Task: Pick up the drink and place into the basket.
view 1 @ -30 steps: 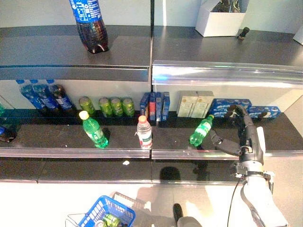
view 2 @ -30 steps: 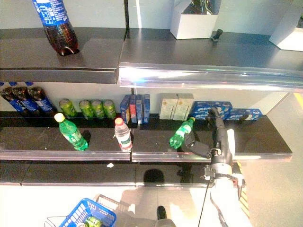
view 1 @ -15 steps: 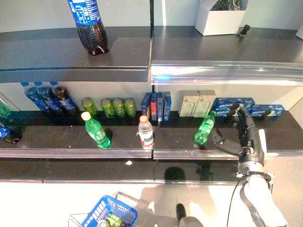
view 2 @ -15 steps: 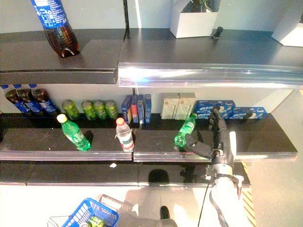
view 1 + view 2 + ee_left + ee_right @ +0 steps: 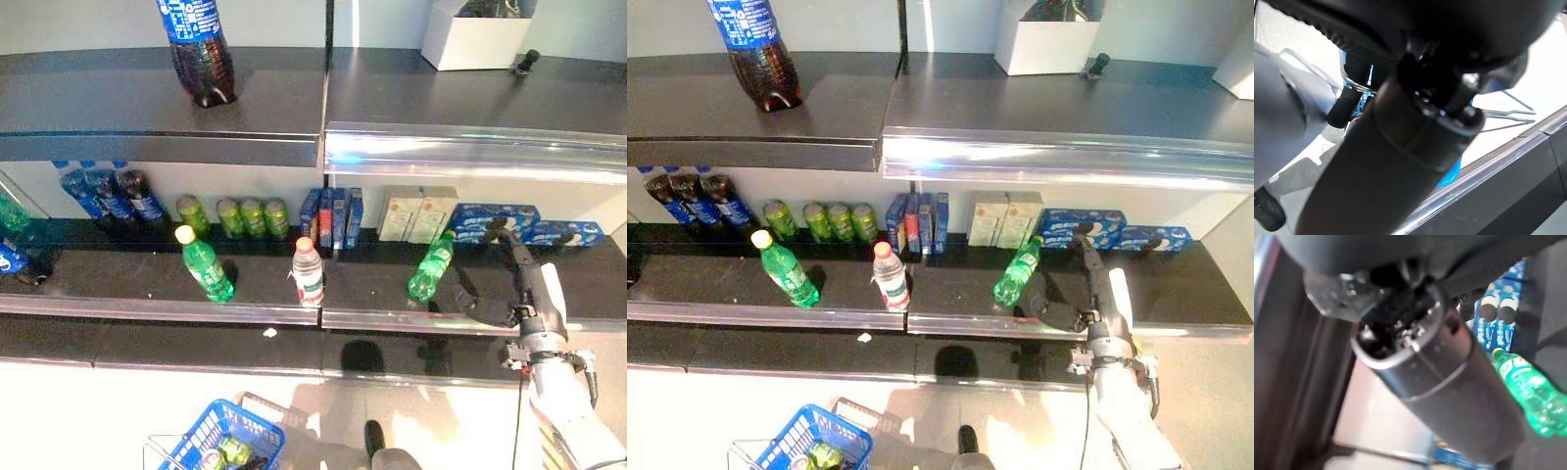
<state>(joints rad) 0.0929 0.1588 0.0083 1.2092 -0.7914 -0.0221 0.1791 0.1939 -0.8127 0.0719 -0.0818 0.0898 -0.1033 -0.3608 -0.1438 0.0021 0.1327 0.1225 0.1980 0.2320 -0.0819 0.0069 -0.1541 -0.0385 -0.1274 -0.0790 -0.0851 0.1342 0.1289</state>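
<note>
A green drink bottle (image 5: 431, 266) with a green cap leans on the lower shelf (image 5: 372, 318); the right wrist view shows the green drink bottle (image 5: 1530, 394) too. My right hand (image 5: 513, 284) is just to its right, open. Its fingers (image 5: 507, 238) point toward the back of the shelf. Its thumb (image 5: 478, 305) reaches toward the bottle's base without touching it. The blue basket (image 5: 227, 443) hangs low at the left with green drinks inside. In the left wrist view my left hand (image 5: 1347, 105) is curled round the wire handle of the basket (image 5: 1449, 174).
A yellow-capped green bottle (image 5: 205, 265) and a clear bottle (image 5: 308, 273) stand on the same shelf. Behind are green cans (image 5: 245, 215), dark bottles (image 5: 108, 193), cartons (image 5: 421, 211) and blue packs (image 5: 490, 217). A cola bottle (image 5: 202, 54) and a white box (image 5: 476, 41) stand on the top shelf.
The whole picture has shifted, so the camera moved. My right hand stays beside the leaning green bottle, still open.
</note>
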